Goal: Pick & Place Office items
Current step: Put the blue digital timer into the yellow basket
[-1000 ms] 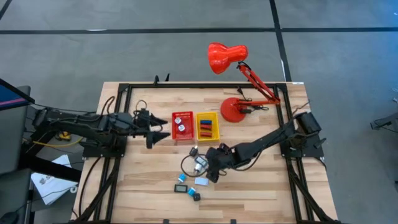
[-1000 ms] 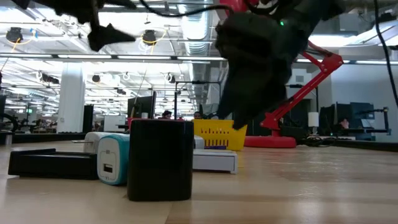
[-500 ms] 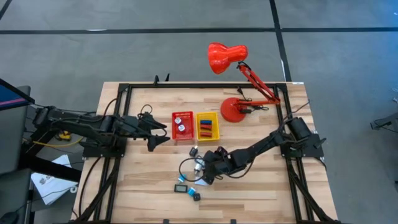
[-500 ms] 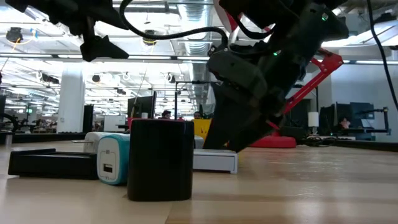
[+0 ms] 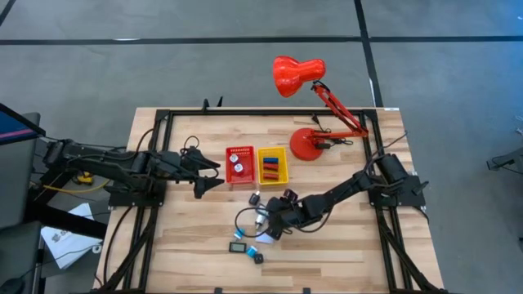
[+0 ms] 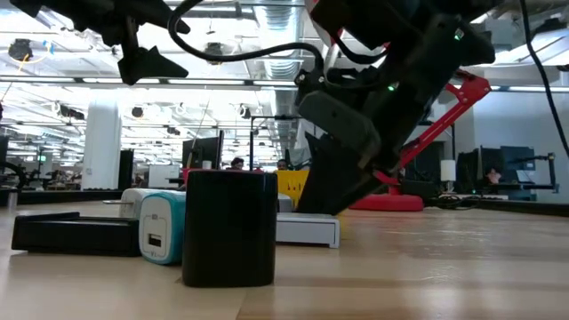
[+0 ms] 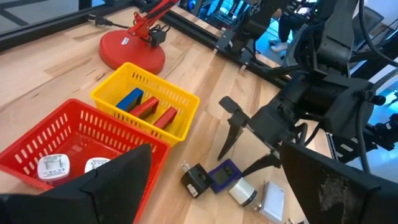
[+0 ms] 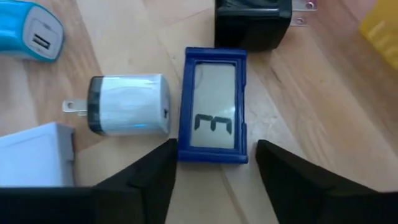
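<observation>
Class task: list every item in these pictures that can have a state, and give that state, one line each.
Blue-framed digital display: lying flat, showing a 3.
Red mesh bin: holds two white chargers.
Yellow mesh bin: holds blue and red pieces.
Right gripper: open, straddling the display.
Left gripper: open, raised beside the red bin.

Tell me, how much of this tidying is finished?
Partly done. The red bin holds two white pieces and the yellow bin holds red and blue ones. The right hand straddles a blue counter, not yet gripping. A white plug, a black plug and others remain. The left hand waits, open.
</observation>
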